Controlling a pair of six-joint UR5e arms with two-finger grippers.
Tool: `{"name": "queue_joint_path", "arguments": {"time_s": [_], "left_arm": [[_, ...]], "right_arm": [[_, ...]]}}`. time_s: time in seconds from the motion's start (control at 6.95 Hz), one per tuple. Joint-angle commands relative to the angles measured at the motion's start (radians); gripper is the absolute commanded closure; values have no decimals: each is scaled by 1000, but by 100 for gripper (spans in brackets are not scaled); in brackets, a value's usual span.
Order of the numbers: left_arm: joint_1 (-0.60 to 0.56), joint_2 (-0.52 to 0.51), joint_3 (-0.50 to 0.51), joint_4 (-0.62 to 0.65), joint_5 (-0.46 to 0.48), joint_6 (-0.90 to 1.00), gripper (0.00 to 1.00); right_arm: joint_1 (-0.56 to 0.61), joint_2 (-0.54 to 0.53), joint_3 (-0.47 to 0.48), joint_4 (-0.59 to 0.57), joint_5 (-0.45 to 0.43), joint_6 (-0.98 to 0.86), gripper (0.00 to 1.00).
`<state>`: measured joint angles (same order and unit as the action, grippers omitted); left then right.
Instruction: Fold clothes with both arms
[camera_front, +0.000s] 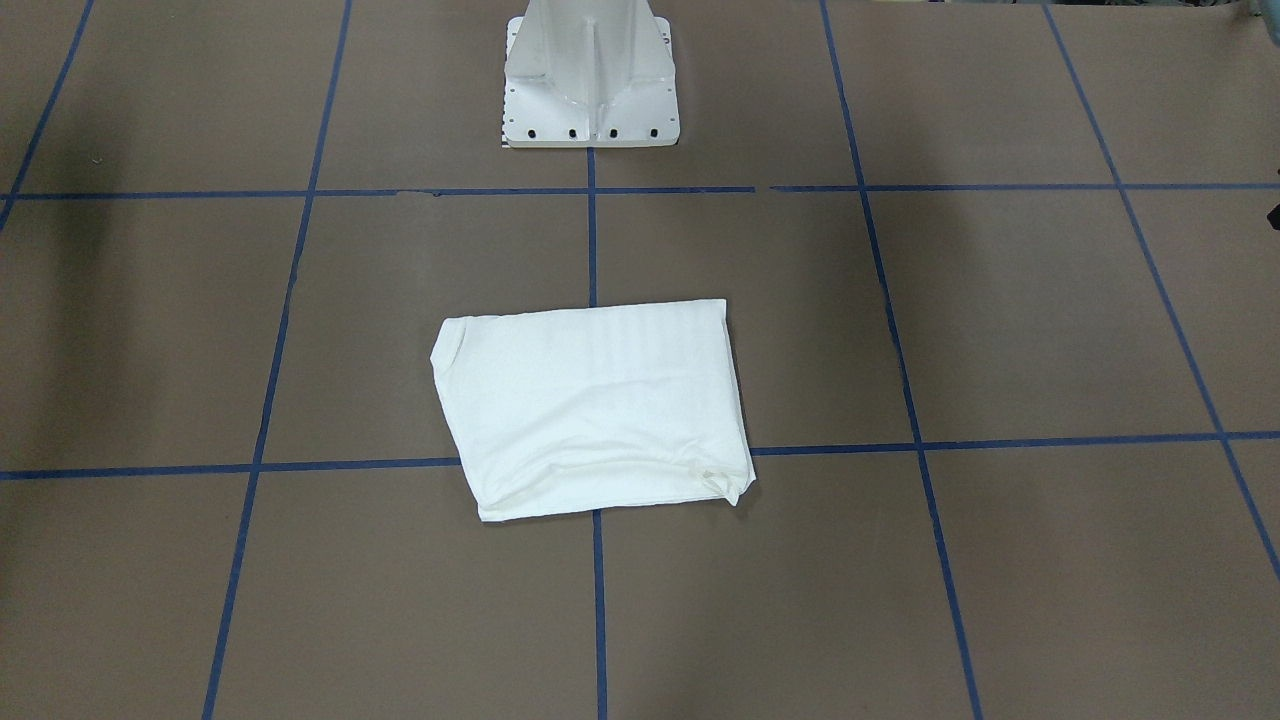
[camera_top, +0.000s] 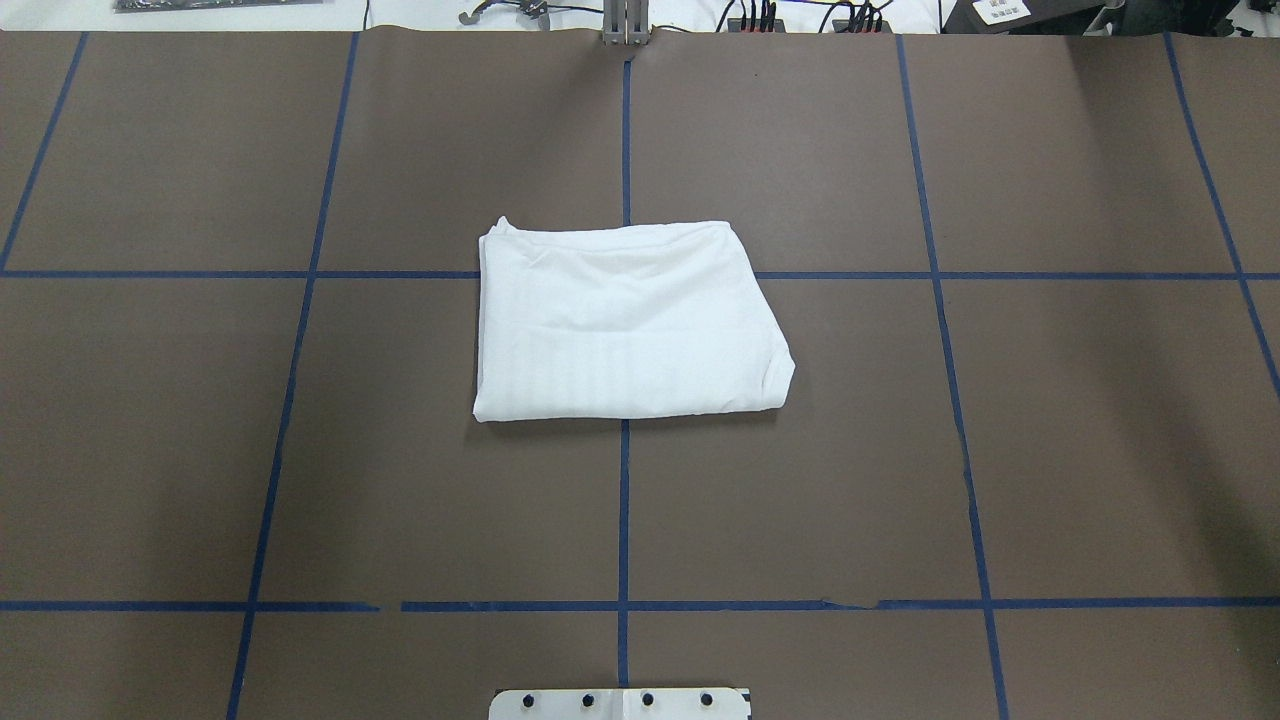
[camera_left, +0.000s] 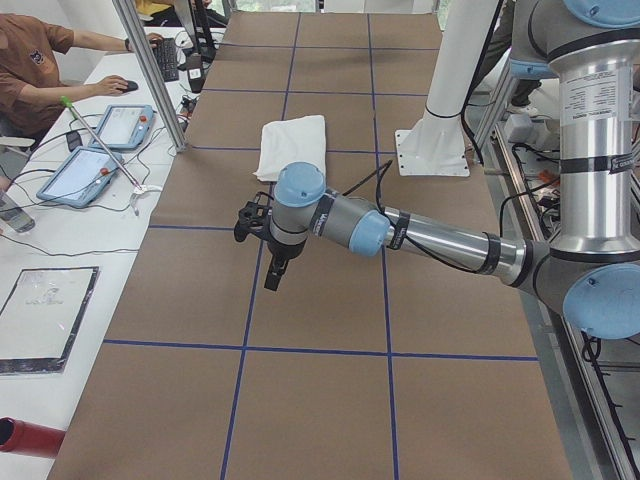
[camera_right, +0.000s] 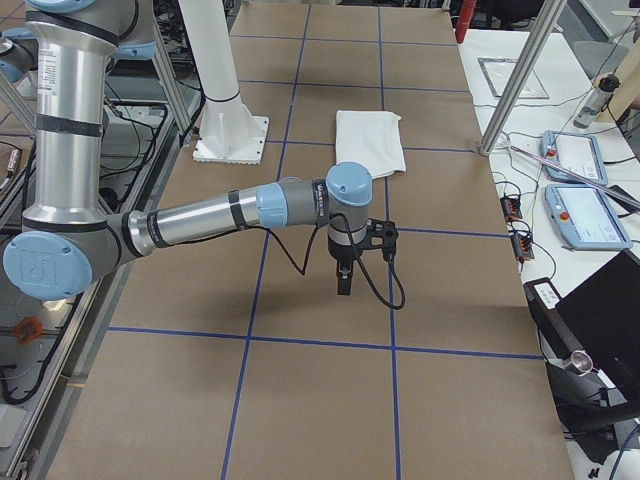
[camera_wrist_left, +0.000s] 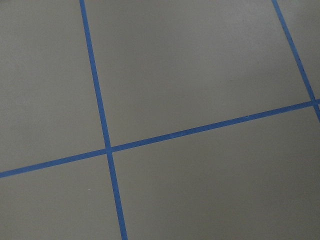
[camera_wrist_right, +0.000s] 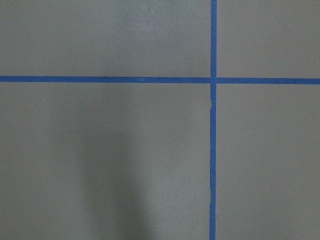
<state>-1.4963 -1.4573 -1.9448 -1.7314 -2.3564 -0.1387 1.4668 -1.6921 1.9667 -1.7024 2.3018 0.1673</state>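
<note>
Where the table (camera_front: 1050, 320) is looked down on from the front, the T-shirt (camera_front: 595, 405) is seen folded into a compact white rectangle. It is laid flat near the table's middle, over a crossing of the blue tape lines (camera_front: 1000, 187). The white pedestal base (camera_front: 590, 90) is seen well apart from it, at the far edge.

From overhead, the same folded rectangle is shown lying flat on the crossing. Its far left corner is slightly bunched and its near right corner rounded. Faint stripes are made out through the cloth along the near edge.

From the left end, the left arm (camera_left: 420, 235) is seen stretched well above the table. The left gripper (camera_left: 272, 278) is pointed down above bare surface, well apart from the T-shirt, which lies farther along. Nothing is held by it; how far its fingers are parted cannot be told. An operator (camera_left: 30, 70) is seated at the far left.

From the right end, the right arm (camera_right: 220, 215) is shown reaching out likewise. The right gripper (camera_right: 343, 283) hangs over bare surface near a tape line. Nothing is gripped, and its opening cannot be told.

By both wrist cameras only brown surface and crossing tape lines are shown.
</note>
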Motion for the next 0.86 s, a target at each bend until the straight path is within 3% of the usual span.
{"name": "queue_joint_path", "arguments": {"time_s": [0.0, 0.29, 0.72], "left_arm": [[-22, -8, -36, 66, 11, 14, 0], [-41, -9, 21, 49, 63, 96, 0], [-47, -12, 33, 44, 62, 108, 0]], "right_arm": [[4, -3, 27, -13, -2, -18, 0], [3, -32, 11, -11, -2, -82, 0], [3, -32, 1, -13, 8, -100, 0]]}}
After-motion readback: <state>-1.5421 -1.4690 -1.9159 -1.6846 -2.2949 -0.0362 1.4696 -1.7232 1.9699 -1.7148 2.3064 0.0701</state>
